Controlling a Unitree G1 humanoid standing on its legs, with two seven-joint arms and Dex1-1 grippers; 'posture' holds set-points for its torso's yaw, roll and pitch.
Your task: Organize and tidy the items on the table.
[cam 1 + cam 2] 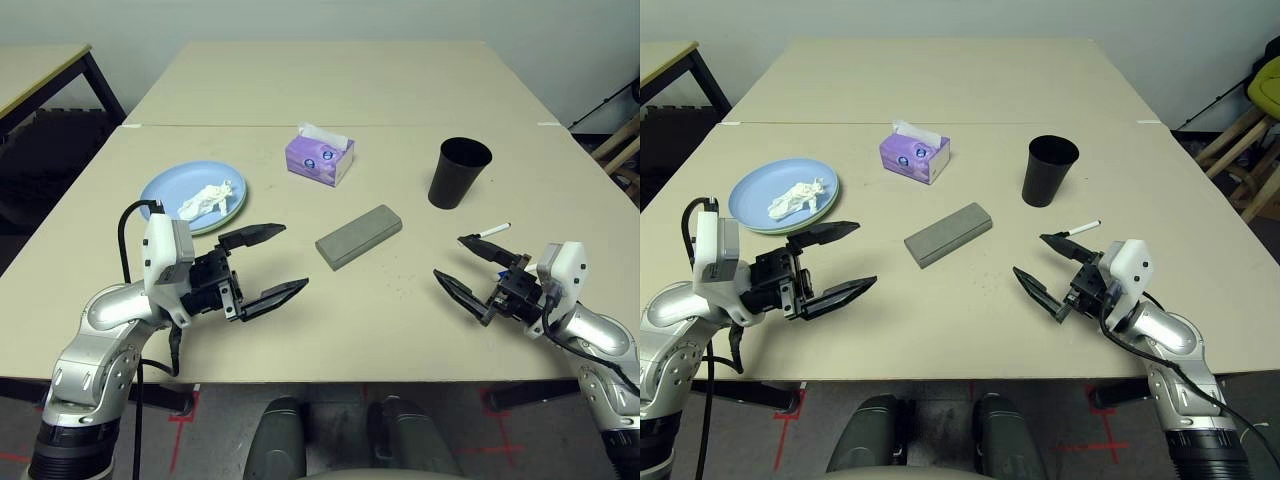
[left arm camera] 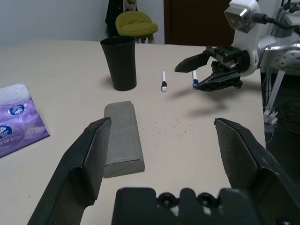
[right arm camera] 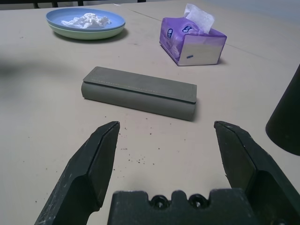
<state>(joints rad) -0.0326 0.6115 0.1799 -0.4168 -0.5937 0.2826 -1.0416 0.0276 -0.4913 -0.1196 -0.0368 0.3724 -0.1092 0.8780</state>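
With both grippers' fingers (image 3: 96,164) standing wide apart and empty, the robot is best lining up squarely across the grey glasses case (image 1: 359,237), lying mid-counter (image 1: 300,350) between them.

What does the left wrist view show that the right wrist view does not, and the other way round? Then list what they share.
Left wrist view, not the right: two white markers, the yellow-green seat beyond the table, and the open left gripper.

Right wrist view, not the left: the blue plate on the green plate, with crumpled white tissue on top.

Both: the grey oblong case, black cup, purple tissue box, open right gripper and pale tabletop.
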